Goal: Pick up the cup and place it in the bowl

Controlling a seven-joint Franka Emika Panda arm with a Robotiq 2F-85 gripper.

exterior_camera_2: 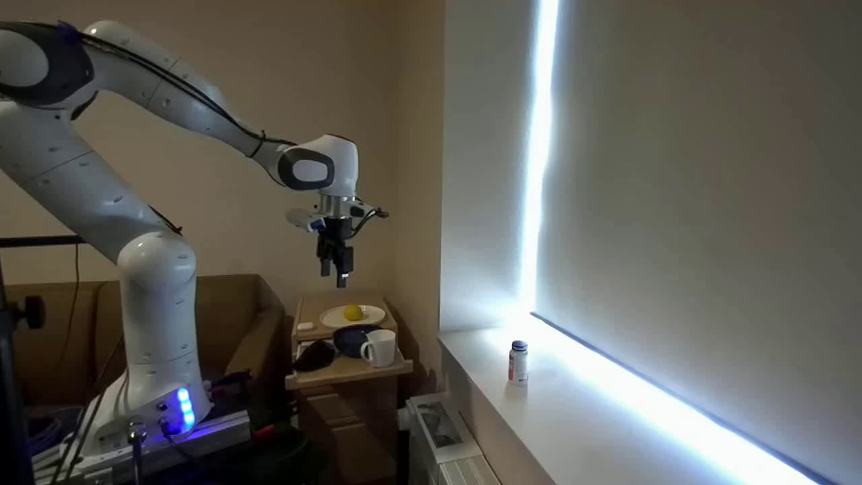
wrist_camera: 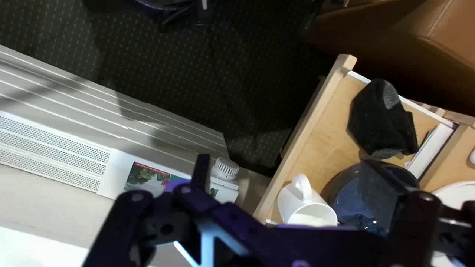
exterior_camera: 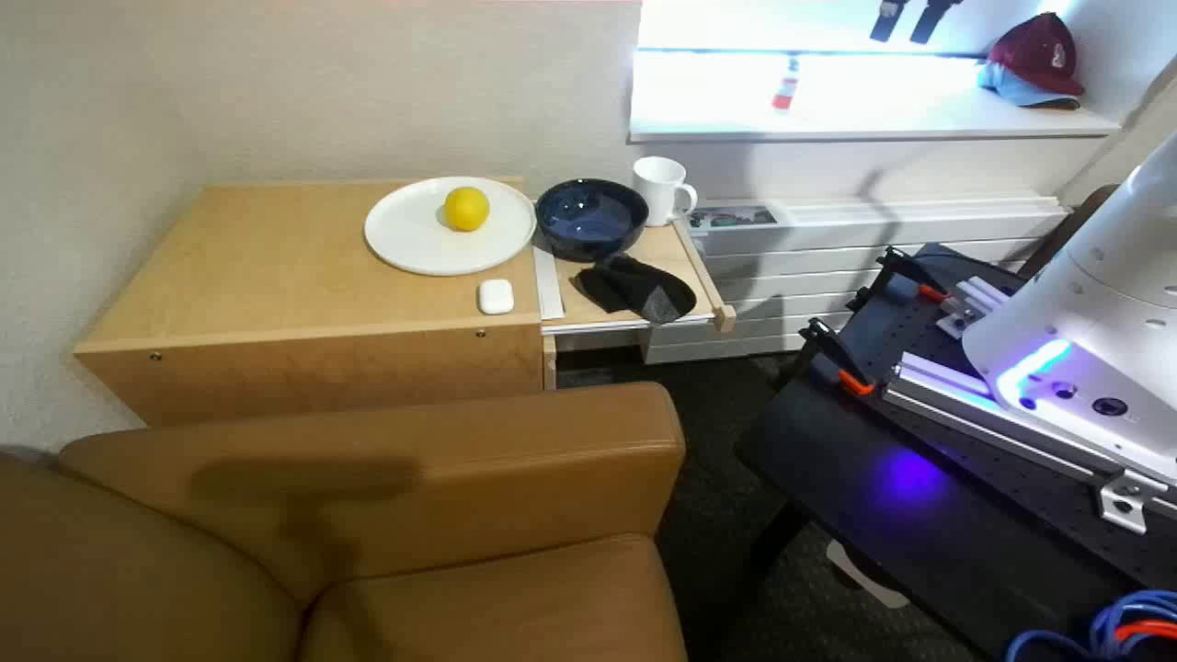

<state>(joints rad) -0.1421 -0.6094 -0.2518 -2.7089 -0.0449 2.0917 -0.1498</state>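
Wood cabinet [exterior_camera: 257,248] sits by the wall [exterior_camera: 368,92], pull-out [wrist_camera: 330,137] extended from its end, brown sofa [exterior_camera: 515,460] alongside, white radiator [exterior_camera: 828,262] past the pull-out. Mug [exterior_camera: 654,195] stands upright on the pull-out near its outer corner, handle out to the side. Bowl [exterior_camera: 588,222] is just beside it, between mug and plate [exterior_camera: 405,230]; can't tell if mug and bowl touch. Round yellow object [exterior_camera: 466,209] on the plate, white case [exterior_camera: 497,297] near it on the cabinet, black item [exterior_camera: 634,285] on the pull-out by the bowl. Bottle [exterior_camera_2: 518,365] stands on the windowsill [exterior_camera_2: 572,411].

My gripper [exterior_camera_2: 334,273] points straight down, hanging well above the lot, fingers [wrist_camera: 201,170] spread wide, holding nothing. Mug is below, well apart from both of them. In the wrist view it shows in the gap between the two fingers, off center, toward the finger that cuts across the bowl; my gripper body hides part of the mug there. Can't tell how far off straight-down the mug sits from my hand.
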